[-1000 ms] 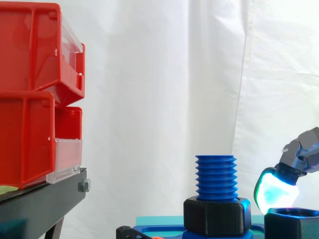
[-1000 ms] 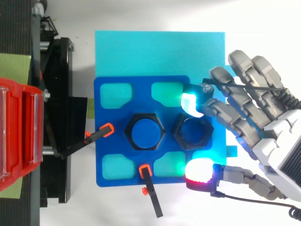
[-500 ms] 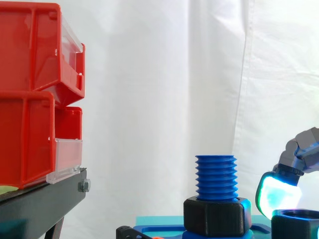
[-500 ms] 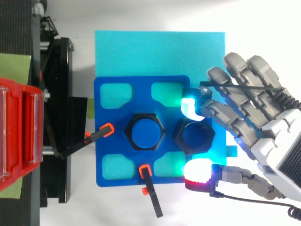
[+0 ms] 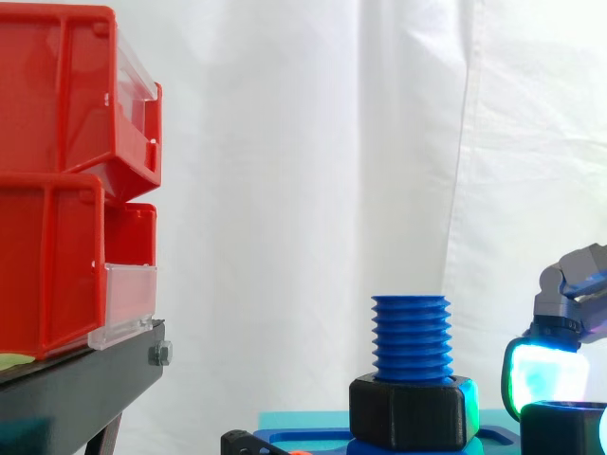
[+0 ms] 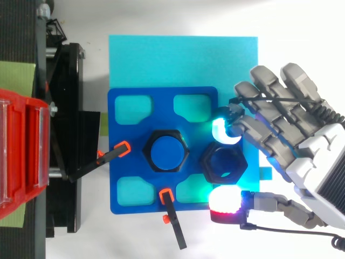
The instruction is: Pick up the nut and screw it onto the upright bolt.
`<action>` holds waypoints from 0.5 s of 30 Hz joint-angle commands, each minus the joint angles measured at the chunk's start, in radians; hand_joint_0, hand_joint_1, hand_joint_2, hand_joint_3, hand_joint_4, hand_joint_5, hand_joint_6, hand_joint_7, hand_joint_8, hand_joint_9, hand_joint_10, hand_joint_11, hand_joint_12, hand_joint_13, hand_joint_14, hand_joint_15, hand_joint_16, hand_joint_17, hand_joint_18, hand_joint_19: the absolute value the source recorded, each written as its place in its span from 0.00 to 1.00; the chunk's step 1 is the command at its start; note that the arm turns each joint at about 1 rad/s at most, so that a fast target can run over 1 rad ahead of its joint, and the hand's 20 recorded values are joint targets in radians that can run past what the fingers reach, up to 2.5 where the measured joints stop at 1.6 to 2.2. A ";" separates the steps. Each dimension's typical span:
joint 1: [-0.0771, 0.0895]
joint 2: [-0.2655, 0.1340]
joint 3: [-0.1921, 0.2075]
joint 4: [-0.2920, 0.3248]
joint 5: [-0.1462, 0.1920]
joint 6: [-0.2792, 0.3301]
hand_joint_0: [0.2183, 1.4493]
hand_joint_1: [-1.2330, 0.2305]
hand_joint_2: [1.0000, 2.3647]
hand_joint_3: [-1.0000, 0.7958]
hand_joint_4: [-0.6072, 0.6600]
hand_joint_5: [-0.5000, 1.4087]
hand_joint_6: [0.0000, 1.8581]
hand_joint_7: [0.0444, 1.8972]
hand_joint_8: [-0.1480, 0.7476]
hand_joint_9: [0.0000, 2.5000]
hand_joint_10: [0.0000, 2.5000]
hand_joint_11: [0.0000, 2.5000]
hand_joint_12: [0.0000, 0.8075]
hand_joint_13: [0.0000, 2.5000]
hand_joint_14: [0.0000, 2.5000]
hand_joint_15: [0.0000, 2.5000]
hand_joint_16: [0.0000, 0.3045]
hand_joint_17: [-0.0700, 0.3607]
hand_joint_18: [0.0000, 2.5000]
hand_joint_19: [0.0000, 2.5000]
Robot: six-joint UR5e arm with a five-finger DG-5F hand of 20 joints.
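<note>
1. Hand (image 6: 294,145): enters from the right. 1 finger pad (image 6: 221,132), glowing cyan-white, lies against the nut's far edge. The thumb pad (image 6: 226,200), glowing red-white, sits at the nut's near edge. The 2 close on the nut in a pinch.
2. Nut (image 6: 211,162): black, hexagonal, resting on the blue plate just right of the bolt, apart from it.
3. Bolt (image 5: 411,346): blue, threaded, upright, with a black hex collar (image 5: 413,410) around its base.
4. Blue plate (image 6: 124,162): has rounded cut-outs and lies on a cyan mat (image 6: 183,59).
5. 2 orange-tipped clamps (image 6: 123,148) (image 6: 166,195): at the plate's left and near edges.
6. Red bins (image 5: 57,180): stacked at left on a black stand (image 5: 76,389).
7. White curtain (image 5: 303,142): behind everything.
</note>
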 commanded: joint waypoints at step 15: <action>-0.021 0.001 0.118 -0.397 -0.054 0.229 0.32 0.46 0.00 0.28 0.70 0.18 0.32 0.60 0.48 0.20 0.00 0.00 0.38 0.13 0.00 0.00 0.10 0.33 0.01 0.00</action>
